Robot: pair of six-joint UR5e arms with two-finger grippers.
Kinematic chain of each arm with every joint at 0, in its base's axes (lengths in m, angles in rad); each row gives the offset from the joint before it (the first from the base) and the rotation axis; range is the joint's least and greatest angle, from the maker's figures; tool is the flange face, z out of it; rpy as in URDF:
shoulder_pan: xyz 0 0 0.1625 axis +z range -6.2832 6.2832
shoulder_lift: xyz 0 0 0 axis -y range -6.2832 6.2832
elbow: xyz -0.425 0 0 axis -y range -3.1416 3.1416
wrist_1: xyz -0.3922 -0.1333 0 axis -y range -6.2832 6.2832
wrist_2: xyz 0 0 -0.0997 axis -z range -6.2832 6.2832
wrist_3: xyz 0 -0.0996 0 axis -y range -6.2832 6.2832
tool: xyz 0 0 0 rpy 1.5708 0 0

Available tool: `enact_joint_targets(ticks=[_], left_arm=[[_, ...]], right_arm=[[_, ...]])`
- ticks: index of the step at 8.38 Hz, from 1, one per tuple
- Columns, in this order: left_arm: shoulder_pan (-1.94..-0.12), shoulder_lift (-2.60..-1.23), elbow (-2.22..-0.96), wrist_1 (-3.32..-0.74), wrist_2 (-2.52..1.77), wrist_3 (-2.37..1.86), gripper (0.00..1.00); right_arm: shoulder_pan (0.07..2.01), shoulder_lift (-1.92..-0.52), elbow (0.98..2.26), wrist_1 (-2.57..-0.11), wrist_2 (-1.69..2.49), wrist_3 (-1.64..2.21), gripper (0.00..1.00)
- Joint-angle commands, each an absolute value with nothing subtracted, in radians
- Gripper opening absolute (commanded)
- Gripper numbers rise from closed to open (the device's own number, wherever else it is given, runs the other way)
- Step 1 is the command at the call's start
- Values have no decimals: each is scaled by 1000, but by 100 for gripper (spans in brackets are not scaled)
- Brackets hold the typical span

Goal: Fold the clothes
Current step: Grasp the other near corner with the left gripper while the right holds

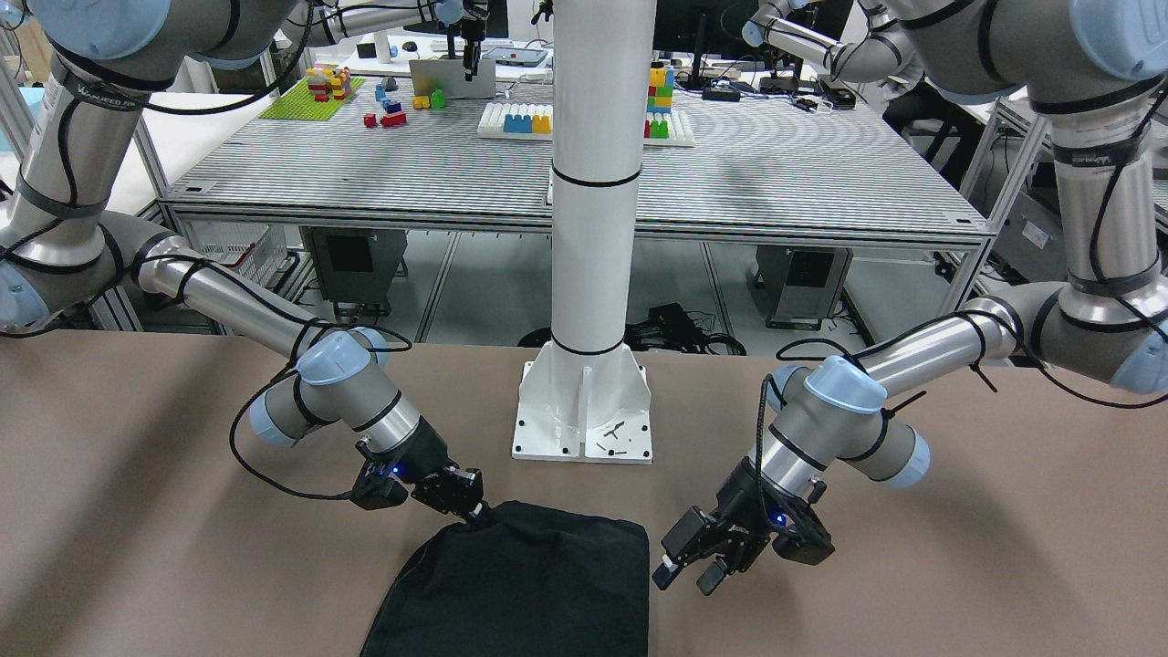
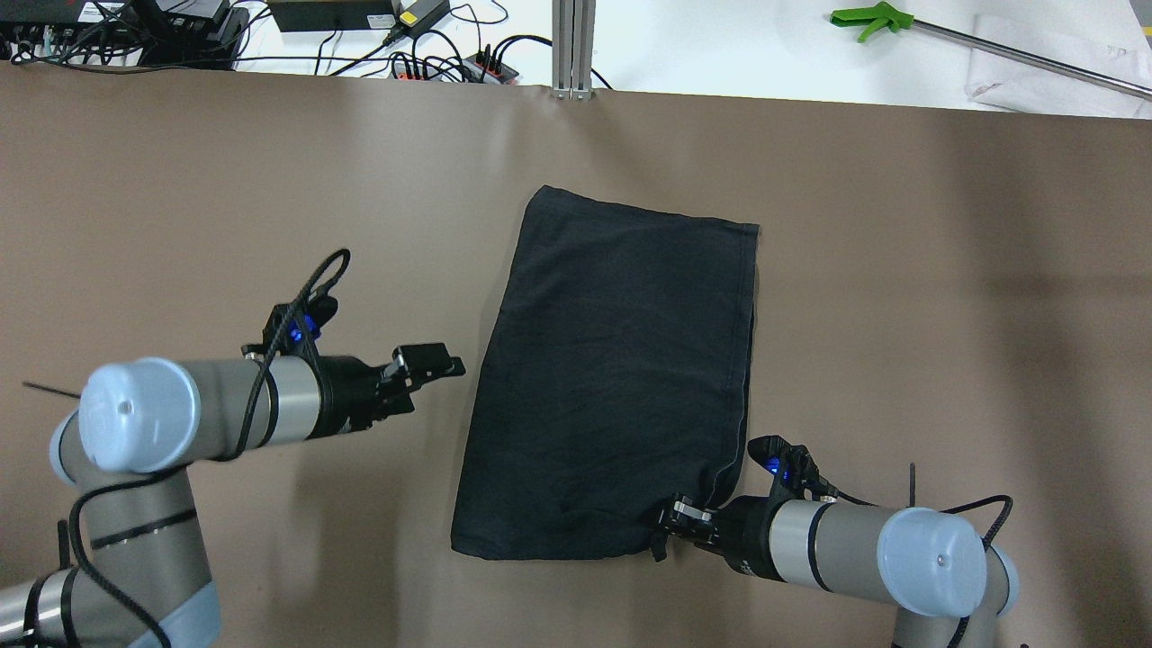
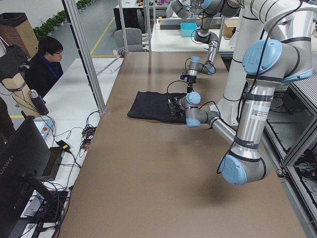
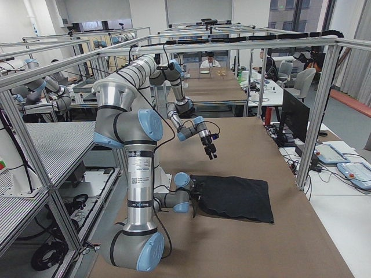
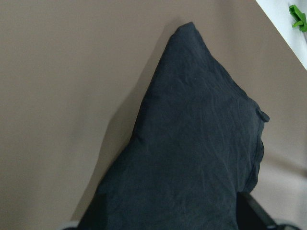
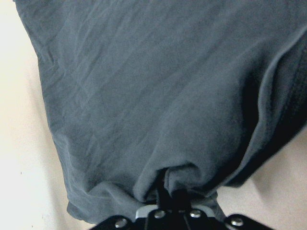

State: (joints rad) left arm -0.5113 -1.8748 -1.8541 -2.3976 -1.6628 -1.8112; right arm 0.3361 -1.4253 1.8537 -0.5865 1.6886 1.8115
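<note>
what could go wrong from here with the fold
1. Only the right claw pinches the garment, at one bunched near corner; pulling now could drag it askew.
2. The left claw hangs open, apart from the garment's edge; closing there would likely miss.

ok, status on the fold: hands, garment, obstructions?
Right hand shut on near corner of black garment. Left hand open, beside it, not touching. Garment otherwise flat on table. Nothing lying on it.
</note>
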Motion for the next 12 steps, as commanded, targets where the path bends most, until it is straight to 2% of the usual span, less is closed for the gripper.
enact_joint_targets(ticks=[1,3,7,9,12], left_arm=[[-338,-1766,-1864,-2504,-1493,-1836,95],[-234,-1769,-1859,-2481,-1381,-1835,94],[-209,-1856,-1738,-2448,-1359,-1833,94],[-207,-1864,-1727,-2448,-1361,-1829,94],[-201,-1879,-1727,-2447,-1344,-1829,81]], right_arm=[[333,-1425,1856,-588,1687,1778,0],[331,-1424,1855,-588,1689,1772,0],[331,-1430,1855,-589,1687,1764,0],[331,-1431,1855,-589,1689,1764,0],[333,-1430,1855,-589,1687,1764,0]])
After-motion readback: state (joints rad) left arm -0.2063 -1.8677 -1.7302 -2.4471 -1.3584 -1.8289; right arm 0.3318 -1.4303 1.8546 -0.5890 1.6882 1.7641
